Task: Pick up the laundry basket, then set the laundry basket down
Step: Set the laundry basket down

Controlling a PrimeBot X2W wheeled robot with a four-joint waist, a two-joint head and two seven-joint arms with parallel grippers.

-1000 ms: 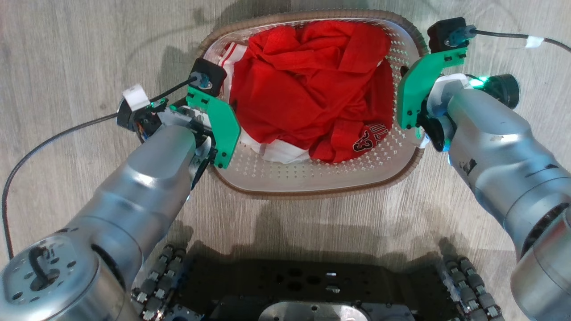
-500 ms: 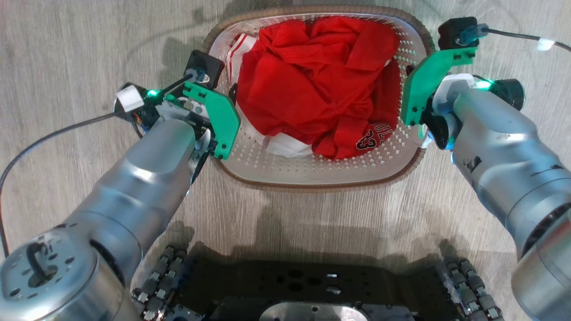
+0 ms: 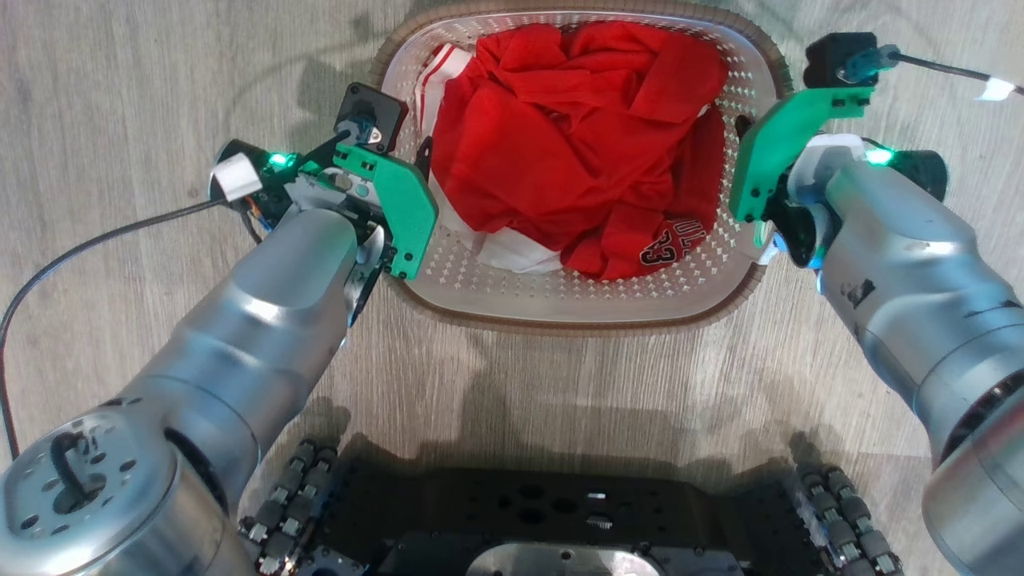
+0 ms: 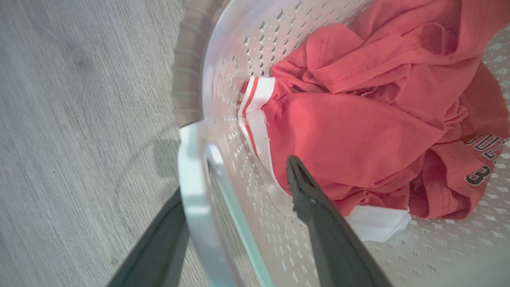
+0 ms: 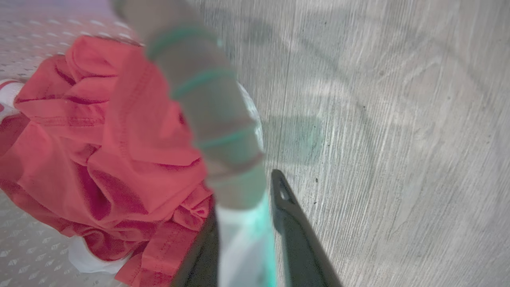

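Observation:
The laundry basket (image 3: 576,322) is white and perforated with a brown woven rim, and it sits between my two arms over the wooden floor. Red clothes (image 3: 568,144) with white trim fill it. My left gripper (image 3: 392,216) is at the basket's left side. In the left wrist view its fingers (image 4: 318,223) straddle the white side handle (image 4: 193,207), one outside and one inside the wall. My right gripper (image 3: 752,184) is at the right side, its fingers (image 5: 291,227) opening around the other white handle (image 5: 243,239). Green brackets partly hide both sets of fingertips in the head view.
Grey wood-grain floor (image 3: 120,96) surrounds the basket. My dark wheeled base (image 3: 560,512) lies just below it in the head view. A black cable (image 3: 80,248) trails left from my left wrist, and another runs off right (image 3: 944,68) from my right wrist.
The basket has moved a little up the head view and a little to the right, away from my base. The clothes inside kept their place.

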